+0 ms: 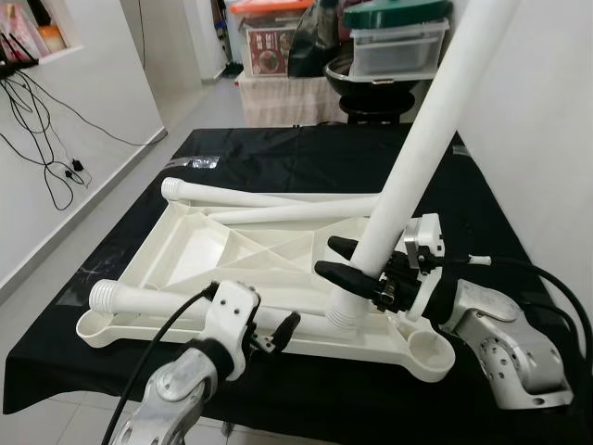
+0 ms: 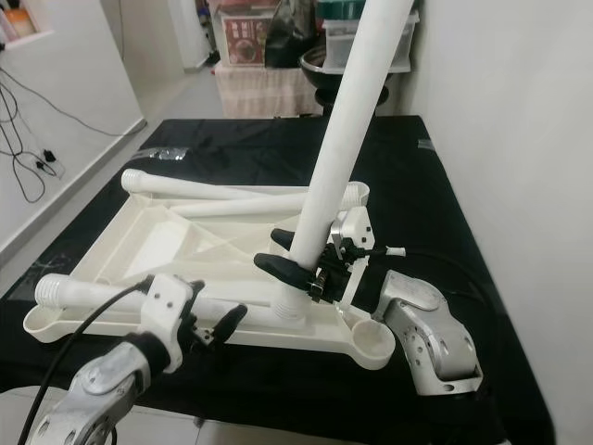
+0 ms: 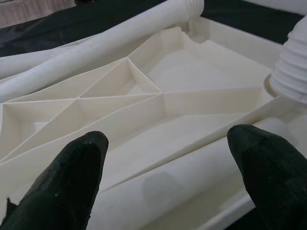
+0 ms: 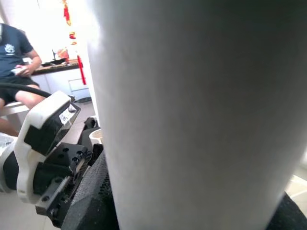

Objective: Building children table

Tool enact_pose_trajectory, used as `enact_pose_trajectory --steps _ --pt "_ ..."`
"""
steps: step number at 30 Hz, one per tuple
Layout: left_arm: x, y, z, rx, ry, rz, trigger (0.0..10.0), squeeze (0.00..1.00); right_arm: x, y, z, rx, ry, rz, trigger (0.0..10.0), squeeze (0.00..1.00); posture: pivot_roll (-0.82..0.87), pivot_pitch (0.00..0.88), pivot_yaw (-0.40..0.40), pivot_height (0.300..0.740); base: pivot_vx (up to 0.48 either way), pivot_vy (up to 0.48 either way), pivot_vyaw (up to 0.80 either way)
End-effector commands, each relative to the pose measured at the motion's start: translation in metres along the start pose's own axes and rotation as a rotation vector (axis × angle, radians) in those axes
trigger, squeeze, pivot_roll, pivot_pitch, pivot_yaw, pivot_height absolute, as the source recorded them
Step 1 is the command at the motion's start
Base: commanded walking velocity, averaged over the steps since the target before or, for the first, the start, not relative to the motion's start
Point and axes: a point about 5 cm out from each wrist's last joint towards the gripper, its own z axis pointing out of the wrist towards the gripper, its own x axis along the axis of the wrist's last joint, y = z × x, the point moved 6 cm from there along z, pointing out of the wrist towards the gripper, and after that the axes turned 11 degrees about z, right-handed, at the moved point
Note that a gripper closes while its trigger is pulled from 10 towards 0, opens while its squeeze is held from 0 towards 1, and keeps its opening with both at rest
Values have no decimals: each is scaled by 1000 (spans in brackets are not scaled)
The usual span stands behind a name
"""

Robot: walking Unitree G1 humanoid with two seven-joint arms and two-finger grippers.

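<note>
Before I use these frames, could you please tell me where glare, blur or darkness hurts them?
Left and right eye views: sharp, evenly lit; the black cloth shows mild sheen. Left wrist view: the tabletop is sharp, the near fingertips soft. Right wrist view: the leg held by the right gripper is close and blurred, and the bright background is washed out.

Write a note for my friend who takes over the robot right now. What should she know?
Right gripper: shut on the upright leg, whose threaded end is held over the upturned tabletop. It is not in a socket yet.
Left gripper: open, holding nothing, hovering over the tabletop's near edge by a lying leg.
Two more legs lie across the far side.
The tabletop rests on the black cloth.
Done: no leg is in place yet.
Left: fit the upright leg into a socket, then fit the three lying legs into the other sockets.
</note>
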Motion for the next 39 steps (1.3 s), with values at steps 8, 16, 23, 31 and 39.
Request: enact_pose_trajectory --steps 8,16,23,31,39 --pt "-10 -2 3 21 -35 17 10000 0 -2 -2 5 -2 13 -13 10000 0 -60 20 35 740 0 0 0" --pt "-10 -2 6 20 -30 19 10000 0 -1 3 10 -40 35 -10 10000 0 -61 18 33 740 0 0 0" --pt "-9 -2 8 25 -25 20 10000 0 -4 6 11 -64 29 -15 10000 0 -63 21 31 740 -144 0 0" --pt "-9 -2 9 31 -23 19 10000 0 -4 10 12 -87 34 -21 10000 0 -62 20 29 740 -124 0 0" --pt "-9 -3 9 39 -17 15 10000 0 -5 13 15 -98 30 -29 10000 0 -61 13 20 740 -154 0 0"
